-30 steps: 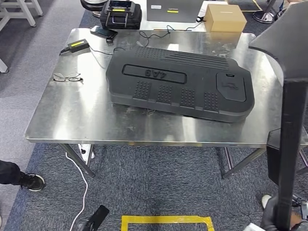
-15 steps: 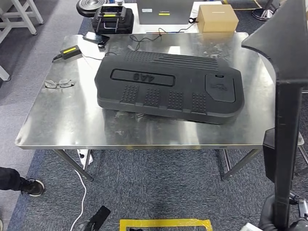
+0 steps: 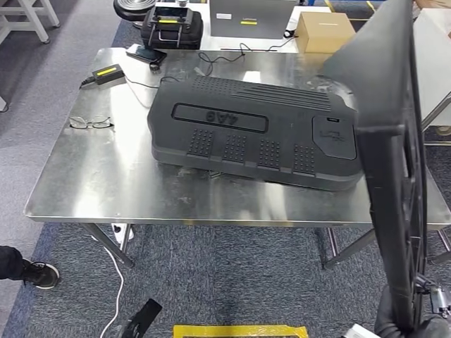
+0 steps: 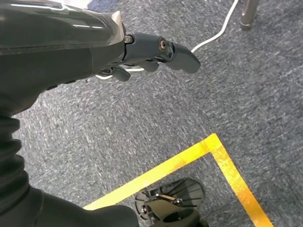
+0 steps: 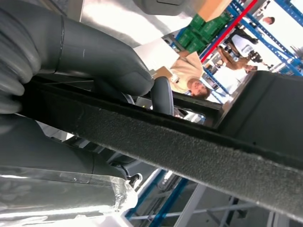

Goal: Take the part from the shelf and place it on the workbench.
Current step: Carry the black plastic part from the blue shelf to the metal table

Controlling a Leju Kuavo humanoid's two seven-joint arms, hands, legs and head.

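Right robot hand (image 5: 71, 71) grips the black part (image 3: 396, 176) on edge beside the table (image 3: 106, 183)
Its thumb and fingers clamp the part's rim; another black cover (image 3: 250, 134) lies flat on the table; left robot hand (image 4: 150, 49) hangs empty, fingers loosely spread, above carpet

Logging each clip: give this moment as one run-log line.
right hand: holds black part upright | left hand: empty, fingers apart, above carpet | workbench: bears another black cover | placement: not yet done

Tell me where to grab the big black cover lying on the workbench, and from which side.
Grip the black cover by its long near edge, coming from the robot's side of the workbench. It lies flat and wide, and that edge probably offers a thin lip facing the robot.
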